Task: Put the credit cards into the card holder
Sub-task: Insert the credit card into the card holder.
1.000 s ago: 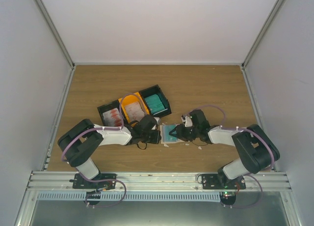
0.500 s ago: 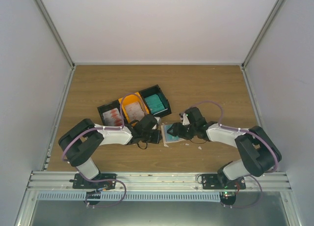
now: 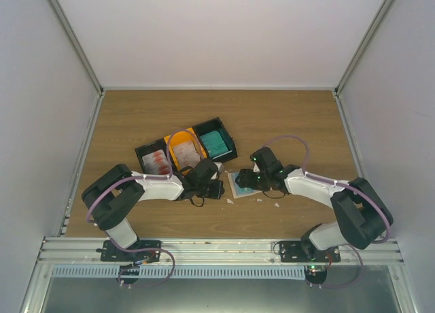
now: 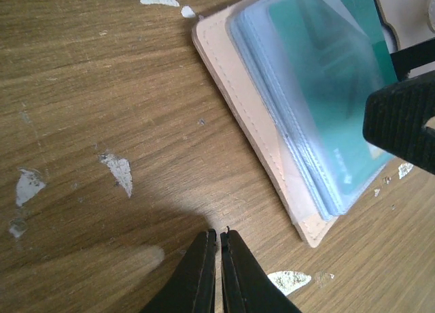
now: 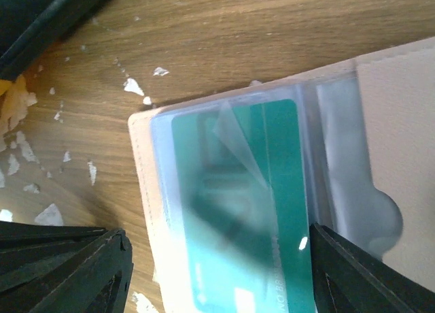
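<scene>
Your beige card holder (image 4: 234, 105) lies open and flat on the counter (image 4: 102, 88), a teal card (image 5: 262, 190) inside its clear sleeve. More teal cards (image 3: 215, 144) and red-marked white cards (image 3: 157, 162) sit in the bins (image 3: 232, 144).

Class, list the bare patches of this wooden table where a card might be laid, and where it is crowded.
Free on the wooden table: the far strip behind the black-orange-black plastic bins, and right side. Crowded: the middle, where left gripper and right gripper crowd the beige card holder.
</scene>
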{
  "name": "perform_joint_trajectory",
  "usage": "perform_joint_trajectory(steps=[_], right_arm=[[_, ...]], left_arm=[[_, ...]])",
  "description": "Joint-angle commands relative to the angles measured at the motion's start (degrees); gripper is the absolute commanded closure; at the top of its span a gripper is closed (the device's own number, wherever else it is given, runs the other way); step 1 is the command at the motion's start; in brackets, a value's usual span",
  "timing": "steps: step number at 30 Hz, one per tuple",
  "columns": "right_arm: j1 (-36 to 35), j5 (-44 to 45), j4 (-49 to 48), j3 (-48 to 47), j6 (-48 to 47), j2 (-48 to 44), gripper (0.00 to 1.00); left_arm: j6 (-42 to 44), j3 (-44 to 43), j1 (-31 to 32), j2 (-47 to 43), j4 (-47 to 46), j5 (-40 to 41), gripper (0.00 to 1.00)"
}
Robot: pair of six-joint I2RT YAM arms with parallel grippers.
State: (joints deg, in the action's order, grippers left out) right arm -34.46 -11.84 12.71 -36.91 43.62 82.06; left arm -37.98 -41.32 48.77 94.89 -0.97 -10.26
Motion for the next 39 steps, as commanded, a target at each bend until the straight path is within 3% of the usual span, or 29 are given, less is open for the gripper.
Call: perform_joint_trajectory(steps=[1, 9, 17, 39], right_arm=[[-0.3, 5.74, 4.37, -1.6, -1.91, -0.38, 0.29], [-1.84, 9.59, 6.61, -3.26, -3.1, 2.33, 0.3], [-3.04, 8.07, 6.8, -5.38, -6.27, 6.01, 0.37], [-8.08, 4.56, 4.05, -9.1, -11.55, 7.93, 0.43]], left_arm=[[0.45, -1.13, 0.44, 0.51, -2.24, 0.01, 0.91], [0.41, -1.26, 0.44, 0.21, -2.2, -0.01, 0.91], [0.71, -2.04, 0.44, 1.08, -2.18, -0.28, 0.91], [2.4, -5.53, 0.36, 4.78, 0.53, 1.69, 0.92]])
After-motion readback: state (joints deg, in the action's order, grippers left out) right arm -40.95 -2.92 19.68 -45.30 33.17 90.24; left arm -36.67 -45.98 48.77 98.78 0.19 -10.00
